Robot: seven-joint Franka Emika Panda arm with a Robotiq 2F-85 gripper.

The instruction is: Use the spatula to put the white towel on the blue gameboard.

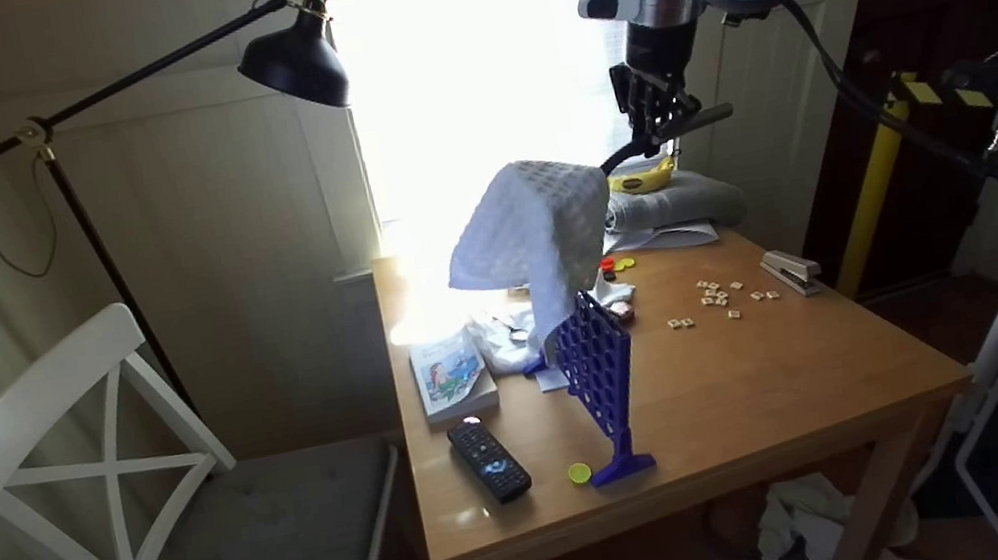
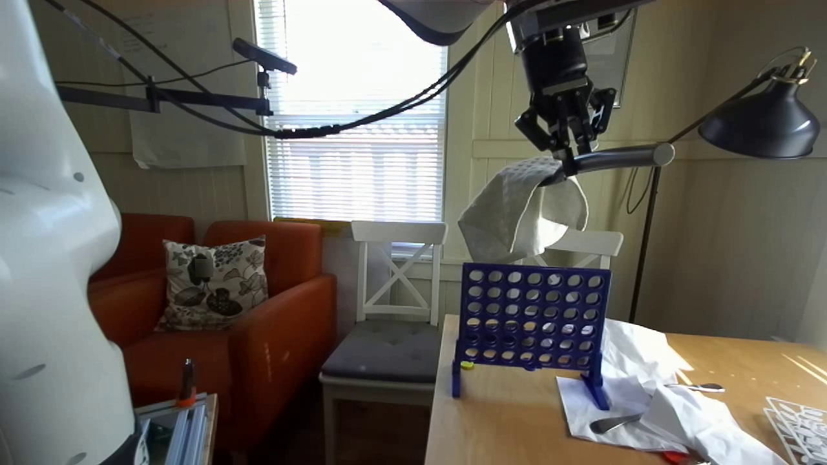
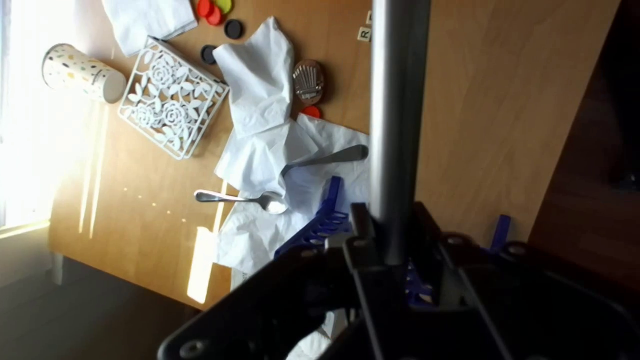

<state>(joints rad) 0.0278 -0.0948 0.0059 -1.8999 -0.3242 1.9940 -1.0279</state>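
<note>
The white towel (image 1: 540, 222) hangs draped over the far end of the spatula; it also shows in an exterior view (image 2: 517, 206). The blue gameboard (image 2: 533, 316) stands upright on the table, seen edge-on in an exterior view (image 1: 595, 355) and partly hidden in the wrist view (image 3: 320, 227). The towel's lower corner overlaps the board's top edge in an exterior view; I cannot tell if they touch. My gripper (image 2: 572, 161) is shut on the grey spatula (image 2: 623, 157), its handle (image 3: 397, 100) held roughly level above the board. The spatula's blade is hidden under the towel.
A remote (image 1: 489, 459), a book (image 1: 454, 374) and white napkins (image 2: 698, 420) with cutlery lie near the board. A white napkin holder (image 3: 172, 100) and patterned cup (image 3: 82, 73) stand farther off. Letter tiles, a stapler (image 1: 792, 271) and a black lamp (image 1: 295, 61) are around.
</note>
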